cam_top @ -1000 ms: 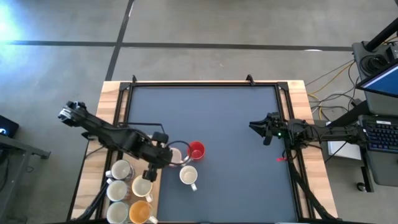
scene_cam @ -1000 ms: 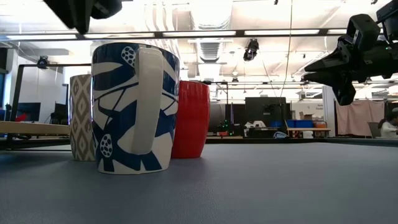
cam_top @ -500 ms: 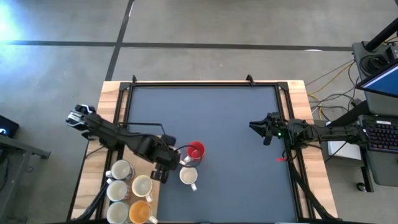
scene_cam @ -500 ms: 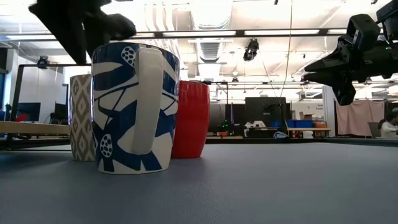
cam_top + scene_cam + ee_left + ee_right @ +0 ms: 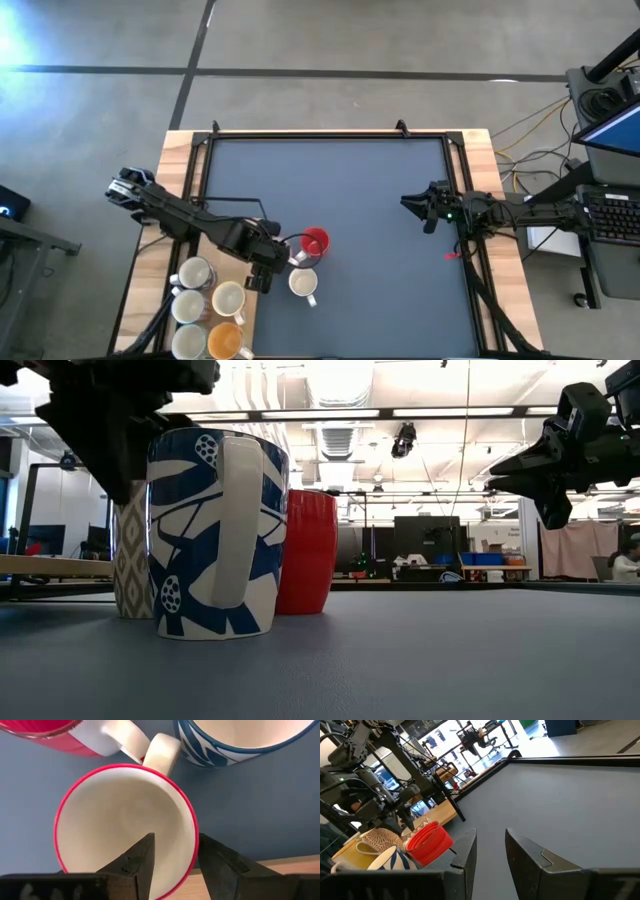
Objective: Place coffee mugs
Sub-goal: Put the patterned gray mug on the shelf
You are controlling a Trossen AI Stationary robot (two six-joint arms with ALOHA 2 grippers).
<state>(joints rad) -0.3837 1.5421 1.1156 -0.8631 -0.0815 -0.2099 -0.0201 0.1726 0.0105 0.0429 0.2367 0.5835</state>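
My left gripper (image 5: 272,262) is open and points down over a cream mug with a red rim (image 5: 125,820), which shows as a grey diamond-patterned mug (image 5: 128,550) in the low view. That mug stands upright on the mat between a red mug (image 5: 316,242) and a blue-and-white mug (image 5: 303,284). One finger (image 5: 142,862) is inside its wall and the other (image 5: 220,870) outside. Several more mugs, one of them orange (image 5: 225,341), stand on the wooden strip at the table's left. My right gripper (image 5: 413,204) waits open above the table's right side. My left gripper (image 5: 177,842) comes from above with one finger inside the red-rimmed mug and one outside, astride the rim (image 5: 191,851) about a quarter turn from the handle (image 5: 161,751). I cannot tell whether either finger touches the wall. The mug stands upright on the mat.
The red mug (image 5: 45,732) and the blue-and-white mug (image 5: 240,740) stand close against the straddled mug's handle side. The wooden strip (image 5: 260,865) lies just behind my left fingers. The grey mat (image 5: 370,190) stretches to the far and right edges inside a black frame.
My left gripper has moved a little toward the table's right and near edge and come down over the patterned mug; in the low view it drops from the top edge to the mug's rim. The mugs have stayed where they were.
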